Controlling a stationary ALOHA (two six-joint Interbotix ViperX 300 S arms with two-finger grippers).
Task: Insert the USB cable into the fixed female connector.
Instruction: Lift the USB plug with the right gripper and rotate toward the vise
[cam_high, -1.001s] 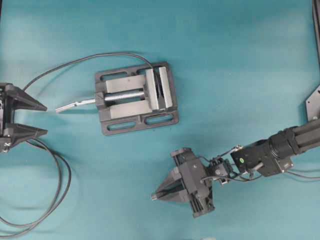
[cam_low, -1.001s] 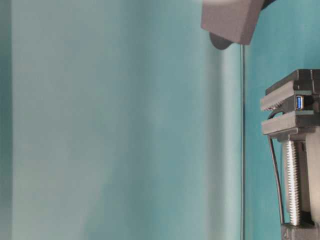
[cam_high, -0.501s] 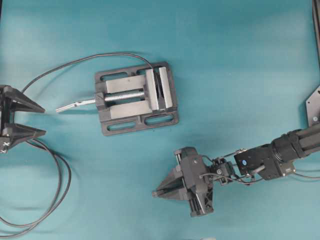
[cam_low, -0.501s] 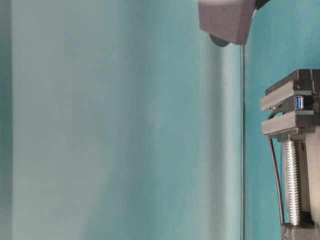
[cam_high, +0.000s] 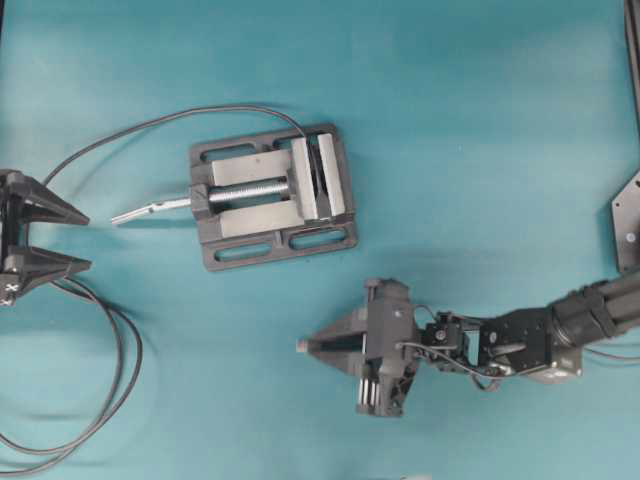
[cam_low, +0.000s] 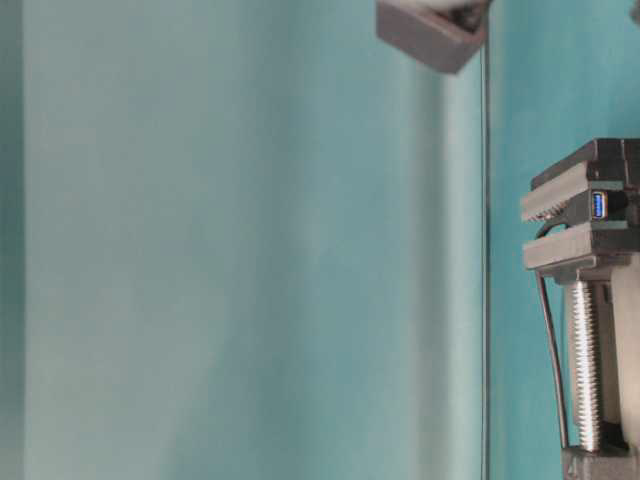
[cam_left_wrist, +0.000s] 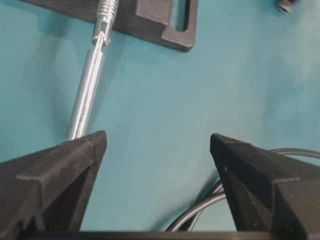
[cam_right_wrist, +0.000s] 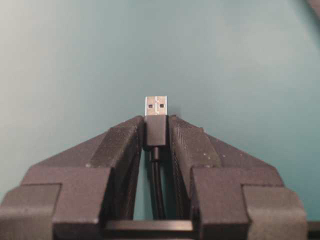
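The USB cable's plug (cam_right_wrist: 156, 129) is pinched between the fingers of my right gripper (cam_right_wrist: 156, 120), its silver tip (cam_high: 301, 346) sticking out in front and its thin cable running back between the fingers. This gripper (cam_high: 308, 346) lies low in the overhead view, pointing left, below and right of the vise. The fixed female connector (cam_low: 598, 204) shows its blue socket, clamped between the vise jaws (cam_high: 317, 172). My left gripper (cam_high: 88, 240) stands open at the left edge with nothing between its fingers (cam_left_wrist: 80, 155).
The grey metal vise (cam_high: 250, 218) sits centre-left, its silver screw handle (cam_high: 150, 210) pointing toward the left gripper. The connector's long dark cable (cam_high: 120, 370) arcs from the vise past the left gripper and loops at lower left. The right arm (cam_high: 540, 335) reaches in from the right.
My right gripper has swung with the plug: its tip moved up toward the vise's side and now points straight left. The left gripper drew back slightly to the left.
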